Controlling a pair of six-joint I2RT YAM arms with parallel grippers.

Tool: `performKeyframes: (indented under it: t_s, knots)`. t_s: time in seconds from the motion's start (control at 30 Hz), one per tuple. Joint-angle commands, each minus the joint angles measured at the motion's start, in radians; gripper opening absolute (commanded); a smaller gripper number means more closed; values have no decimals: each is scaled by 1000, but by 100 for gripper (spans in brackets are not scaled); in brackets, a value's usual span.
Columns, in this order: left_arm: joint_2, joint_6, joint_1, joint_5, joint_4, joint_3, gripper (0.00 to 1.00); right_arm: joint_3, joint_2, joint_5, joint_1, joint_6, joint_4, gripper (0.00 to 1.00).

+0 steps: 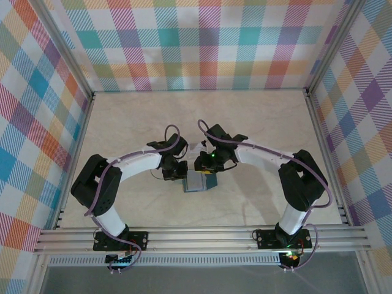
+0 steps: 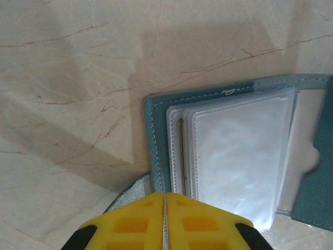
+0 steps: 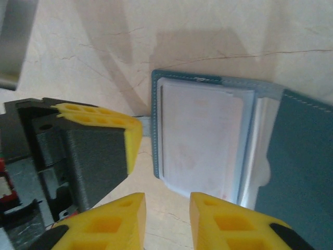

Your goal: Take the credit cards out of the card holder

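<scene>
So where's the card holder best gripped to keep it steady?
Probably its side tab, approached low from the left arm's side. The card holder lies open and flat on the table, so the tab sticks out as a pinchable edge; the left claw is shut on it.

tabletop (image 1: 257, 122): lay pale, marble-patterned, crossed by thin brown veins | walls (image 1: 202, 43): stood on three sides, plaid in teal, orange, pink, purple and white | rails (image 1: 202, 239): ran in bare aluminium along near edge, rose at corners | light: fell soft, left blurred shadows (image 2: 171, 52)
</scene>
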Motion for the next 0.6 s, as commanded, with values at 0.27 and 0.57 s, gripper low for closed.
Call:
performKeyframes:
  t_s: [0.27,0.57]
  knots:
    - [7,7,41,50,58,-75,9,80,126,-54,58,68,26,22]
    - [16,13,54,67,77,-99,9,140,230,-69,89,82,31,21]
